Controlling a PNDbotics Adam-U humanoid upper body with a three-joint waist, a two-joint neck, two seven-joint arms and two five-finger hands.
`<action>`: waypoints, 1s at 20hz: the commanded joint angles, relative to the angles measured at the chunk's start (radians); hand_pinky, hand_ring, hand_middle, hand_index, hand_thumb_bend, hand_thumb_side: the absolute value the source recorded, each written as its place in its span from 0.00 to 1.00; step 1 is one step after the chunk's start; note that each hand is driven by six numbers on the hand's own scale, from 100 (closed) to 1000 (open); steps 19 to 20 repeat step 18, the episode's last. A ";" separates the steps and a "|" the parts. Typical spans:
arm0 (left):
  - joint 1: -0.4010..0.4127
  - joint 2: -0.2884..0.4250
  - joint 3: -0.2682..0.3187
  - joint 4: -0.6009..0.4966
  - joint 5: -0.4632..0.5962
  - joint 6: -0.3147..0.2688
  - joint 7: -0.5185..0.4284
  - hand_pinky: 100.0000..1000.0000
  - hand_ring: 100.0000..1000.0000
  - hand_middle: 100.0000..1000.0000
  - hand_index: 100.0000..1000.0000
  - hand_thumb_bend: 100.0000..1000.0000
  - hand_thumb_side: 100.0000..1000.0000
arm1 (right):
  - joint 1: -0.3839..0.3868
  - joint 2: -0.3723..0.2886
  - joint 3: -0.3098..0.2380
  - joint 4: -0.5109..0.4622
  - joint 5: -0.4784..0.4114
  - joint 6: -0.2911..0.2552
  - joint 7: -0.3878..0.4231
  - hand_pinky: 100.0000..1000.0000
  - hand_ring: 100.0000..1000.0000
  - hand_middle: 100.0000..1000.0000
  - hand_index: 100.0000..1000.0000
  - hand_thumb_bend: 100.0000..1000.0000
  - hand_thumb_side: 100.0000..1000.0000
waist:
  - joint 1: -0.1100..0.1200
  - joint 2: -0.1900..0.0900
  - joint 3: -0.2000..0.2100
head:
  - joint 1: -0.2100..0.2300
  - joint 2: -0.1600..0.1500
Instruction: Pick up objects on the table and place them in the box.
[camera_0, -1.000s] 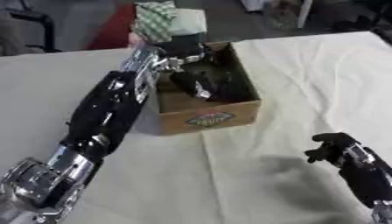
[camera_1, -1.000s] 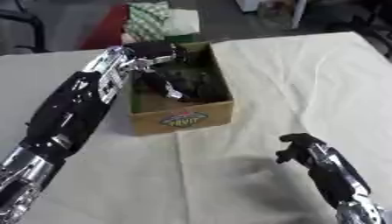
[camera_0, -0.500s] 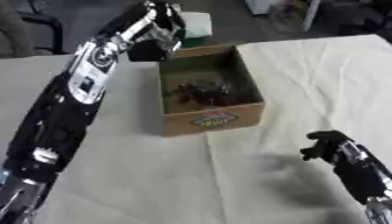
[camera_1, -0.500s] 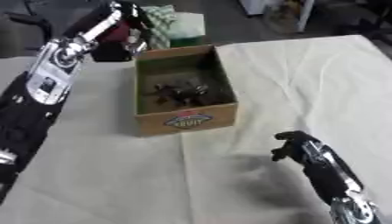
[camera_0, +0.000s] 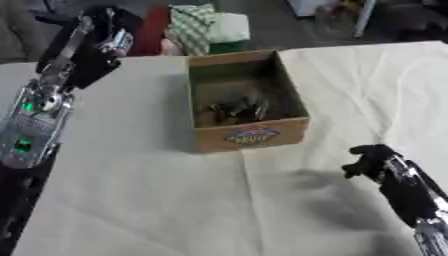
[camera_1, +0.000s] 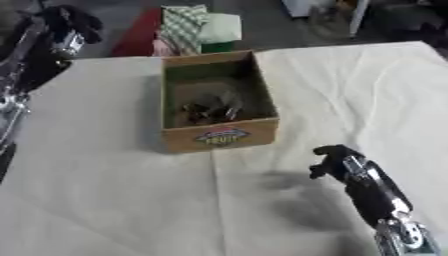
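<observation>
Left eye view showed your left hand (camera_0: 112, 30) raised at the far left corner, above the table's far edge and well apart from the box (camera_0: 248, 102). It was dark and blurred there, so I cannot tell whether its fingers were straight or curled, nor whether anything was in it. Its arm (camera_0: 39, 115) ran down the left side of the view, silver and black with green lights on the forearm.

Your right hand (camera_0: 367, 157) hung low at the right, just above the cloth, with its fingers spread open and nothing between them. It cast a soft shadow on the cloth to its left. It stood in front of the box and to its right, apart from it.

The box was an open cardboard carton with a printed label (camera_0: 251, 135) on its near wall, and it sat upright near the middle of the table (camera_0: 140, 200), which was covered in a pale cloth. Inside, on the box floor, lay a small heap of dark objects (camera_0: 238, 109); their shapes could not be made out. Beyond the box, off the table's far edge, lay a green checked bundle (camera_0: 208, 27).
</observation>
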 joint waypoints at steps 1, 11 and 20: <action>0.028 0.000 0.027 -0.055 0.046 0.012 0.028 0.63 0.57 0.57 0.66 0.00 0.71 | -0.004 -0.020 -0.009 -0.022 -0.007 -0.001 -0.005 0.72 0.47 0.34 0.69 0.00 0.82 | -0.002 -0.017 0.005 | -0.002 0.011; 0.177 -0.128 0.057 -0.093 0.126 0.043 0.086 0.61 0.54 0.55 0.65 0.00 0.79 | 0.006 -0.024 -0.013 -0.021 -0.010 0.000 -0.013 0.72 0.47 0.35 0.69 0.00 0.82 | -0.001 -0.029 0.029 | 0.011 0.050; 0.235 -0.189 0.083 -0.106 0.112 0.072 0.095 0.61 0.54 0.54 0.65 0.00 0.83 | 0.010 -0.024 -0.013 -0.020 -0.008 0.000 -0.019 0.72 0.47 0.35 0.69 0.00 0.82 | -0.002 -0.026 0.036 | 0.054 0.066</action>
